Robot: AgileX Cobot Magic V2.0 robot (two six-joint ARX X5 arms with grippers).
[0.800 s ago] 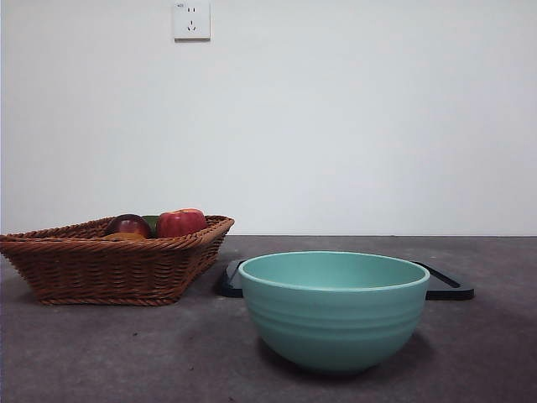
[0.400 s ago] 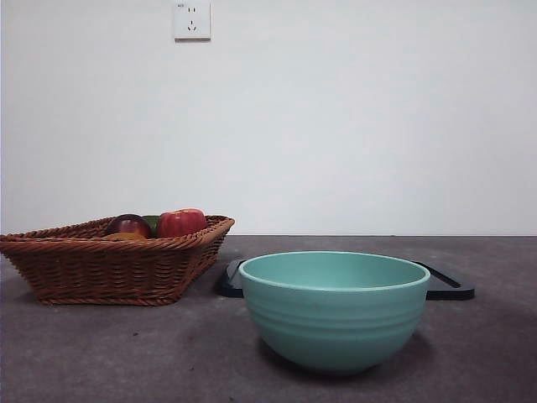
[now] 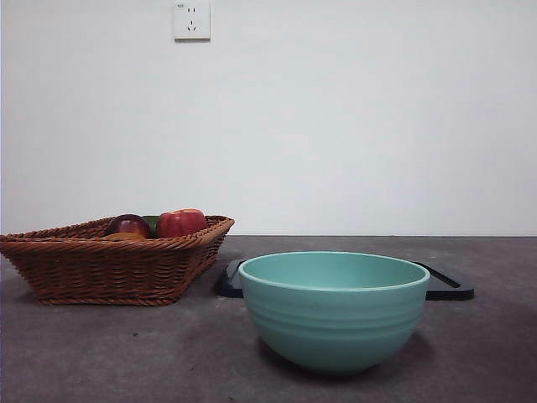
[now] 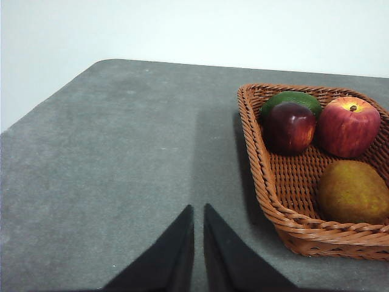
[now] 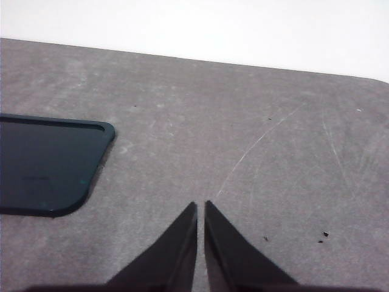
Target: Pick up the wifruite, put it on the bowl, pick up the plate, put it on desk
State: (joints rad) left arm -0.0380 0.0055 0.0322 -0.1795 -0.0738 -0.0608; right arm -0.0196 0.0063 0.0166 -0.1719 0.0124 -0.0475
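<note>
left wrist view: my left gripper (image 4: 199, 210) is clenched on nothing, off beside the basket (image 4: 273, 201) with the wifruite (image 4: 353, 192) inside; right gripper (image 5: 200, 207) clenched too, near the plate (image 5: 42, 164).

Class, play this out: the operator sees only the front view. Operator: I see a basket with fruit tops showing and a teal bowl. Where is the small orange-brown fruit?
Observer: The wifruite lies in the basket, at the end away from the red apple and dark fruit.
Operator: Is either pincer near it?
Observer: The left pincer hangs over bare desk beside the basket, jaws shut, holding nothing.
Operator: And the right one?
Observer: The right pincer, shut too, hangs over desk beside a corner of the dark plate.
</note>
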